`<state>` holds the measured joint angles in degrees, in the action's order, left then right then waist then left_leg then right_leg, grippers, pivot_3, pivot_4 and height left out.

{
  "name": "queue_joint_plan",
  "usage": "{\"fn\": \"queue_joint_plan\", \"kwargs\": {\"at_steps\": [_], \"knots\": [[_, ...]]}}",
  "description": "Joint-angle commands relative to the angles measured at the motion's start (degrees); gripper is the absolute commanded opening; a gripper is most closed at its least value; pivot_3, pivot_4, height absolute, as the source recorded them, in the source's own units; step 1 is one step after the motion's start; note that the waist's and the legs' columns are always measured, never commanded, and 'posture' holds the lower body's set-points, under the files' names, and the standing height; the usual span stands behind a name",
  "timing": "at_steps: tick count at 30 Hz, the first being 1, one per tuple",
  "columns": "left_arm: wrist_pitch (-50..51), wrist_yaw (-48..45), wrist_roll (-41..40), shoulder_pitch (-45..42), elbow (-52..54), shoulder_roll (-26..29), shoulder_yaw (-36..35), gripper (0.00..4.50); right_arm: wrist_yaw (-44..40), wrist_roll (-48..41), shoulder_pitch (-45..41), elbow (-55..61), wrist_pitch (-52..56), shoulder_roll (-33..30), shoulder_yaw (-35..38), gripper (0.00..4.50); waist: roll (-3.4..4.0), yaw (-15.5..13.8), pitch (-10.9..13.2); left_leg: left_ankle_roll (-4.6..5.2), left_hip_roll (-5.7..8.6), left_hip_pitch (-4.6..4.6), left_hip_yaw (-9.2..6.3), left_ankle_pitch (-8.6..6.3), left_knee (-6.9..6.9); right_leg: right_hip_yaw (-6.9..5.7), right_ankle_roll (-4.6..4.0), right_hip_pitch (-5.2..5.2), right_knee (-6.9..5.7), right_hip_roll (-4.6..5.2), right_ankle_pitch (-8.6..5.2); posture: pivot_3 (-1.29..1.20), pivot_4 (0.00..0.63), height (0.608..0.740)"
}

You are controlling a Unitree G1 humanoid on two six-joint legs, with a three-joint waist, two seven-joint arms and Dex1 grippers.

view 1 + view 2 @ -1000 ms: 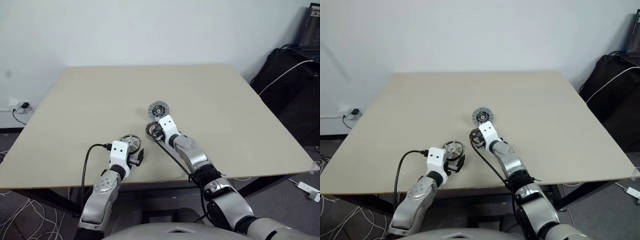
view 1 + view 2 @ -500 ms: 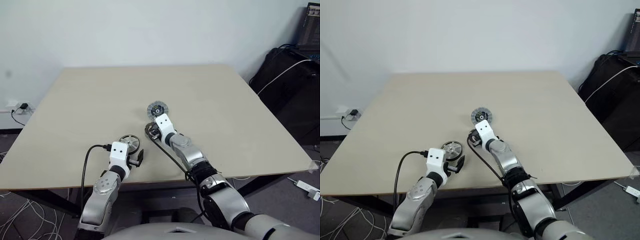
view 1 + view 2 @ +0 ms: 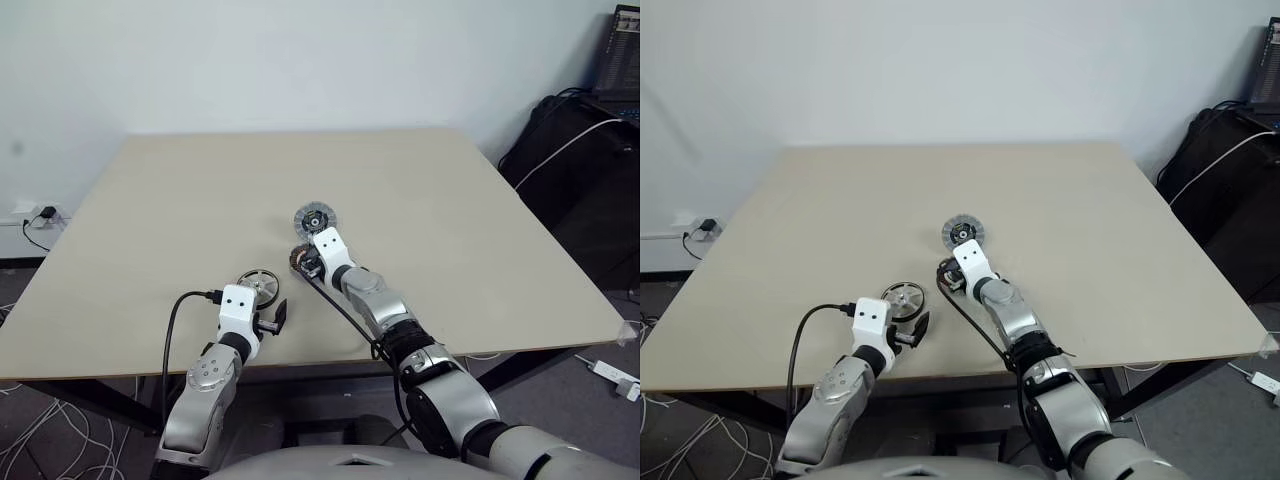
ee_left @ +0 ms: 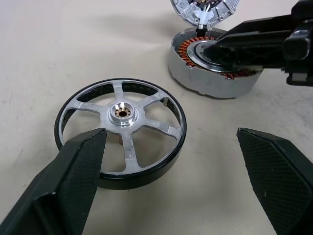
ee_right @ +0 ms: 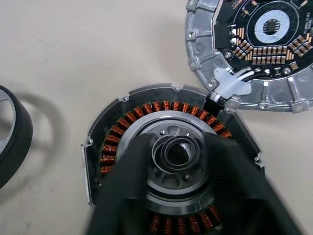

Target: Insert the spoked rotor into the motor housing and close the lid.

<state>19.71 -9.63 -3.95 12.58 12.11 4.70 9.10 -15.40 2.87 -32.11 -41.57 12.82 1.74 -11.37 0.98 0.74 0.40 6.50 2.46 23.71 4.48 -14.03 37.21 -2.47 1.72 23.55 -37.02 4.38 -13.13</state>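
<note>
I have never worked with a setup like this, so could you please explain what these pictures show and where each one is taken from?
This is a two-armed humanoid robot. Two wide pictures come from cameras in its head, looking down at a beige table. The two close-ups come from cameras on its wrists.

Three motor parts lie on the table: a spoked wheel, a round housing ringed with copper windings, and, touching the housing, its lid, lying with its circuit-board face up.

The left gripper is open, its fingers on either side of the wheel without holding it. The right gripper hovers right over the housing's centre; its fingers look parted, and I see nothing held.
</note>
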Motion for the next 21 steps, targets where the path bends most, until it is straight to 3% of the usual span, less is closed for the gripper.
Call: {"fn": "queue_joint_plan", "kwargs": {"at_steps": [1,4,6,11,18,21], "knots": [[-1.14,0.19,-0.09,-0.65,2.80,-0.30,-0.21,4.50,-0.45,-0.99,-0.61,3.03,-1.31,0.43,1.31,3.03,0.00,0.01,0.00,0.00,0.00,0.00,0.00,0.00,0.00,0.00,0.00,0.00,0.00,0.00,0.00,0.00,0.000,0.740],[-1.18,0.15,-0.12,-0.65,2.68,-0.38,-0.14,4.50,-1.55,-2.41,0.98,8.07,-0.04,0.66,2.03,3.97,0.00,-0.03,0.00,0.03,0.00,0.01,0.00,-0.02,-0.01,0.00,0.00,0.01,0.00,0.00,0.00,0.00,0.000,0.740],[-1.21,0.12,-0.19,-0.60,2.67,-0.42,-0.15,4.50,-1.95,-2.94,2.51,12.57,1.27,0.57,1.99,3.97,0.00,-0.02,0.00,0.11,0.00,0.02,-0.01,-0.07,-0.02,0.01,0.00,0.03,0.00,0.00,0.00,0.00,0.000,0.740],[-1.31,-0.02,-0.20,-0.62,2.28,-0.52,0.07,4.50,0.46,-0.76,4.68,18.71,4.64,0.05,0.62,2.47,0.00,-0.07,0.00,0.19,0.00,0.02,-0.01,-0.12,-0.04,0.01,-0.01,0.04,0.00,0.01,-0.01,0.00,0.000,0.740],[-1.22,-0.27,-0.21,-1.14,1.94,-0.49,0.28,4.50,1.98,2.68,3.98,17.31,7.25,0.69,-2.58,0.16,0.00,-0.04,0.00,0.18,0.00,0.02,-0.01,-0.11,-0.05,0.00,-0.04,0.06,-0.01,0.02,-0.02,0.00,0.000,0.740],[-1.17,-0.24,-0.30,-1.02,2.19,-0.52,0.16,4.50,2.33,3.35,3.32,15.18,7.19,1.16,-3.18,0.03,0.00,-0.04,0.00,0.16,0.00,0.01,-0.01,-0.09,-0.05,0.00,-0.05,0.06,-0.01,0.02,-0.03,0.00,0.000,0.740]]}}
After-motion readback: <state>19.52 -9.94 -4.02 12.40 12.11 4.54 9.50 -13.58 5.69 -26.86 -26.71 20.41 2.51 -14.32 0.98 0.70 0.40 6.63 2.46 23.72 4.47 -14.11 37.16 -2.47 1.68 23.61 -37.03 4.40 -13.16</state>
